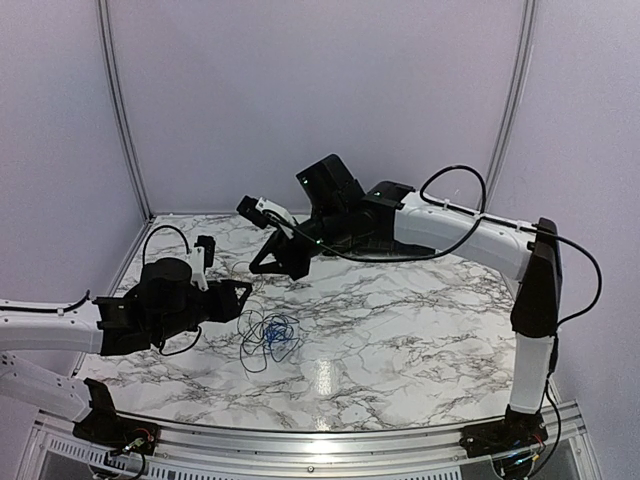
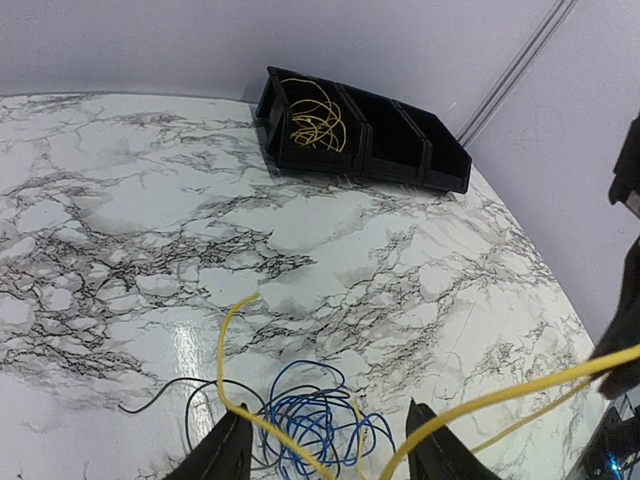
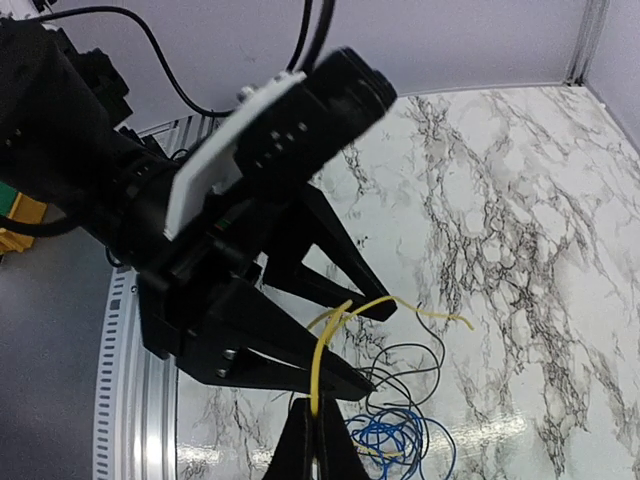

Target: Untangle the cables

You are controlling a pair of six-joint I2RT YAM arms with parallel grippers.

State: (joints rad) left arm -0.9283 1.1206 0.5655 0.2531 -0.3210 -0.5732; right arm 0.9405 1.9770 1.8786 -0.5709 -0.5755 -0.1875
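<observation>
The right jaws are clenched on the yellow wire (image 3: 316, 370), which stands up from their tips (its loose end pokes off to one side). The left jaws are wide apart and grip nothing; the yellow wire runs across the gap between them. The blue wire (image 2: 320, 415) lies heaped on the bench (image 2: 120, 200) just past those tips, the black wire (image 2: 150, 391) beside it. Far beyond sits a black box (image 2: 440, 165).

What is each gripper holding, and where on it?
The right gripper pinches the yellow cable near a loose end; the left gripper is open, holding nothing.
</observation>
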